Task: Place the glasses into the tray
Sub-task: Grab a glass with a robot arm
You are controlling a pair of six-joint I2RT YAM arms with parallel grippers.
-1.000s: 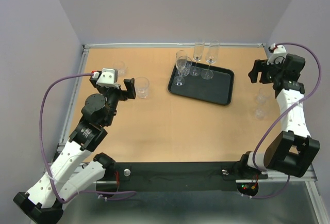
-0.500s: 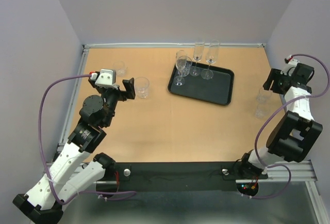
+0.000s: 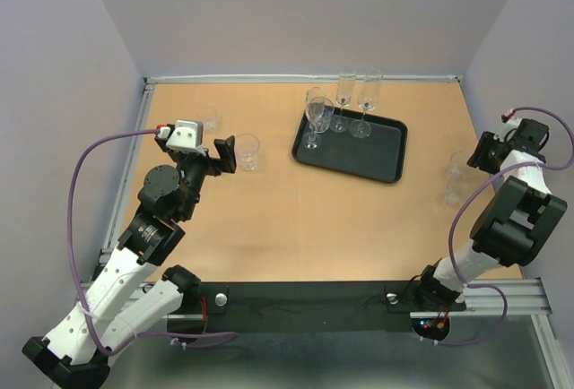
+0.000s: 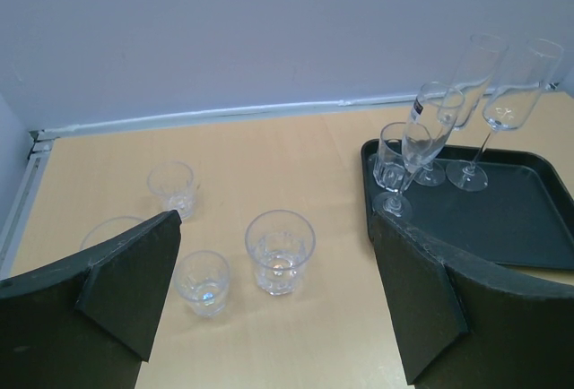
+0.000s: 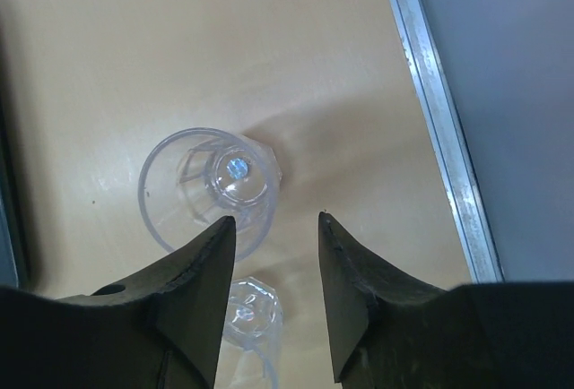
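At the near edge a black strip [image 3: 296, 299] carries both arm bases. Beyond it spreads the tan, wood-look worktop [image 3: 287, 219], smooth and matt. Over its left side the left tool [image 4: 273, 237] hovers with its jaws spread wide, holding nothing. Four clear short tumblers [image 4: 280, 250] stand on the worktop ahead of it, one half hidden behind a finger. At the right side the right tool [image 5: 273, 223] points down with its jaws a narrow gap apart, gripping nothing. Two more clear small glasses [image 5: 211, 187] stand on the worktop just below its fingertips, near the light metal rail [image 5: 439, 120] along the worktop's right edge. Farther back, right of centre, lies the flat black rectangular tray [image 3: 377, 151] with its low rim. Four clear glasses [image 3: 314, 113], mostly stemmed, stand together at its far left corner. Pale lilac walls [image 3: 296, 12] close in the worktop on three sides.
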